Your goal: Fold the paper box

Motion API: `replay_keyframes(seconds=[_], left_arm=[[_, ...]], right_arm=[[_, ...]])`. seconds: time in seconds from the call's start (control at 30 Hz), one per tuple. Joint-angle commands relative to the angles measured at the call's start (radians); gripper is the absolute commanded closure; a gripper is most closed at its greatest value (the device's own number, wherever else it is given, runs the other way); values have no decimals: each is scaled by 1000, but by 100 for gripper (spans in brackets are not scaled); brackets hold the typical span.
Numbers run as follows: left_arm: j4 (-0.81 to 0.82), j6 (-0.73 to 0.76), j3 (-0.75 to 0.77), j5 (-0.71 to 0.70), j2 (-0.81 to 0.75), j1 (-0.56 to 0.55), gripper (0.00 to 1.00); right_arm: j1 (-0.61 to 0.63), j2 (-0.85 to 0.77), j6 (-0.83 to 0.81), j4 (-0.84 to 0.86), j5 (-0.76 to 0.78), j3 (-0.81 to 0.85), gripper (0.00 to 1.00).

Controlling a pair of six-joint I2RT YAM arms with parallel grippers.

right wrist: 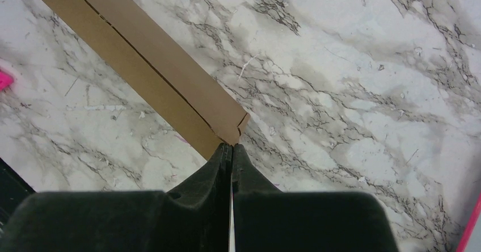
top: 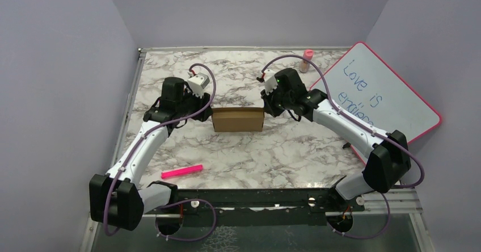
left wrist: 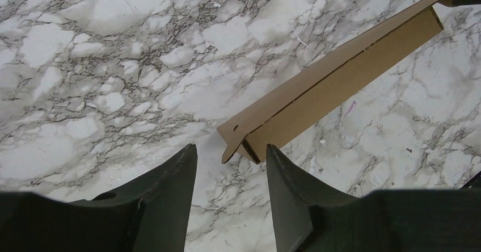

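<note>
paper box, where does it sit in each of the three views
Top external: paper box mid-table, between left claw and right claw.
Left wrist: paper box slants from just ahead of the open left claw to the top right corner.
Right wrist: paper box runs from the top left down to the shut right claw.
Shared landmark: the grey-veined marble table.

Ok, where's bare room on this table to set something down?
Free: marble between pink marker and right arm, before the paper box; far strip left of the pink bottle. Crowded: the box's ends, with left gripper and right gripper; whiteboard fills the right.
</note>
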Motion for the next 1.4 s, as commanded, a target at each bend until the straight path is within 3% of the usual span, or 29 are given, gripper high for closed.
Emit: replay_keyframes(seconds=[0.0,0.27,0.53,0.63,1.0,1.37], left_arm=[[-18,21,54,51,28,-4,52],[-41,31,63,65,52,-4,62],[-48,18,74,67,41,-4,92],[-48,-4,79,75,38,-4,97],[-45,-165,71,37,13,-6,100],[38,-363,-4,-34,-51,-7,100]], right_arm=[[-2,14,-17,7,-46,8,94],[-2,19,-22,5,-60,8,94],[-1,12,-24,-3,-62,15,96],[-1,12,-18,-14,-75,22,96],[-1,33,81,-70,-52,53,98],[1,69,367,-92,-20,64,99]])
